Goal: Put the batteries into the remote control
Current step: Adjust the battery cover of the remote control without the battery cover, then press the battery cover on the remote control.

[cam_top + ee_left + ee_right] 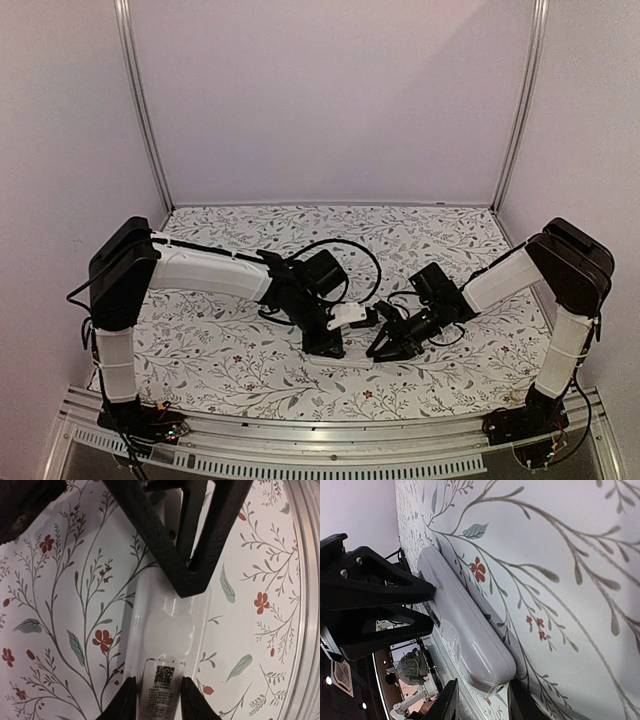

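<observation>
The white remote control point(352, 315) is held in my right gripper just above the flowered cloth, with its back facing the left wrist camera. My left gripper point(335, 322) is shut on a battery, with the fingertips point(125, 702) on either side of it. My right gripper point(383, 335) is shut on the remote's rounded end point(490, 672). One of its black fingers point(192, 570) lies across the remote's back. The left gripper point(375, 597) shows dark in the right wrist view. One battery is in view.
The flowered cloth point(250, 360) covers the table. A metal rail point(330, 445) runs along the near edge and also shows in the left wrist view point(307, 605). White walls and metal posts point(140, 110) close in the back and sides. Black cables point(360, 255) loop behind the grippers.
</observation>
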Action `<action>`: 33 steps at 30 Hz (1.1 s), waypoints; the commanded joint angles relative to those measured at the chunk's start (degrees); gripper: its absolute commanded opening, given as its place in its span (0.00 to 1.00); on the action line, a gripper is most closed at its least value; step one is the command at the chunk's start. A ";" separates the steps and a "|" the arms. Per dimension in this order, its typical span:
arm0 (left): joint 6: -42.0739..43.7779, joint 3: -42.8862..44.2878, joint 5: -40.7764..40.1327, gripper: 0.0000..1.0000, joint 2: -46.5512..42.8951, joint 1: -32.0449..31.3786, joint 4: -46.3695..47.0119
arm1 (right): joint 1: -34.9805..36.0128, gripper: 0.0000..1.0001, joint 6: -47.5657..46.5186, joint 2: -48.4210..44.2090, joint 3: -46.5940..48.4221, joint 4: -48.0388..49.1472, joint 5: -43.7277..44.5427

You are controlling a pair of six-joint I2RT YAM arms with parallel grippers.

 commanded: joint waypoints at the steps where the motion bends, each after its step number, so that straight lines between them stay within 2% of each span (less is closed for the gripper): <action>1: 0.61 1.60 1.68 0.30 1.54 0.63 -1.86 | -0.26 0.34 -0.48 1.69 0.52 -1.58 1.19; 9: -0.03 2.60 1.50 0.31 2.46 0.55 -2.80 | -0.33 0.34 -0.48 1.61 0.54 -1.58 1.19; 14: -0.82 3.19 0.35 0.45 2.33 0.11 -2.59 | -0.31 0.36 -0.49 0.98 0.55 -1.64 1.42; 18: -3.01 1.62 -2.31 0.54 -1.86 0.34 0.92 | -0.86 0.37 -0.94 -1.30 0.52 -2.51 3.07; 21: -6.12 0.31 -6.14 0.59 -6.19 0.71 3.78 | -1.38 0.37 -2.88 -4.48 1.47 -6.77 6.22; 27: -17.34 -3.82 -19.22 0.59 -15.28 1.14 6.16 | -1.39 0.38 -8.20 -8.89 4.25 -15.02 10.40; 33: -29.47 -9.61 -27.91 0.48 -20.00 0.91 2.38 | -1.10 0.38 -9.52 -9.74 4.98 -15.94 10.54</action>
